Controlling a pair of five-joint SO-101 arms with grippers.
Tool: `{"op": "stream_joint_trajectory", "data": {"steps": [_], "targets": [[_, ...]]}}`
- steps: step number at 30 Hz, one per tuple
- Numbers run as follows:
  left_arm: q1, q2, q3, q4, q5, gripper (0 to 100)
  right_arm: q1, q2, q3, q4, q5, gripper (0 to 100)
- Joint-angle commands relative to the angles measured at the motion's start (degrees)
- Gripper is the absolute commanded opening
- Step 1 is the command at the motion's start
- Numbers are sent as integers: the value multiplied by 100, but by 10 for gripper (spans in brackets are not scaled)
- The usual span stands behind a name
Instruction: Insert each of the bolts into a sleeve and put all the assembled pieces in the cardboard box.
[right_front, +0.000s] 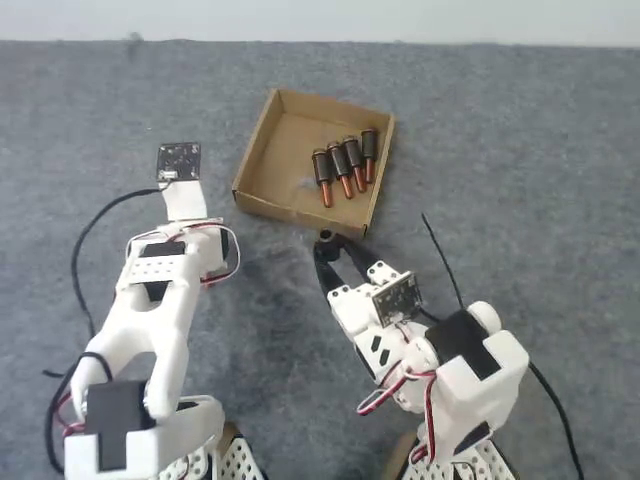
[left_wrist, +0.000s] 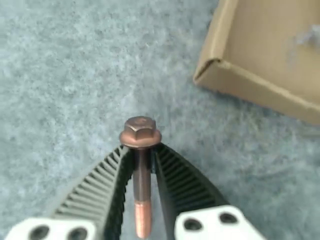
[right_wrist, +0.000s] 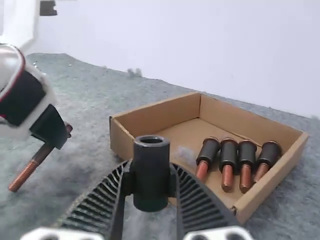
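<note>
Left claw (left_wrist: 142, 151) is clamped on a bolt (left_wrist: 141, 134), right claw (right_wrist: 150, 171) on an upright sleeve (right_wrist: 150, 157).
</note>
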Motion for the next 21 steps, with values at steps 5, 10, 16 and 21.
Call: {"op": "stream_joint_trajectory", "data": {"steps": [5,10,16,21], "targets": [[88,-905,-505,-308,53,11,-40,-31,-220,-119,105,6],[536,-2084,-242,-281,62,11,-57,-31,-229,-119,105,6],[1327,-3657,295,-308,70,11,-57,-31,-220,-119,105,6],[1512,-4457,549,-334,932,10,-57,-31,-202,-119,105,6]]}}
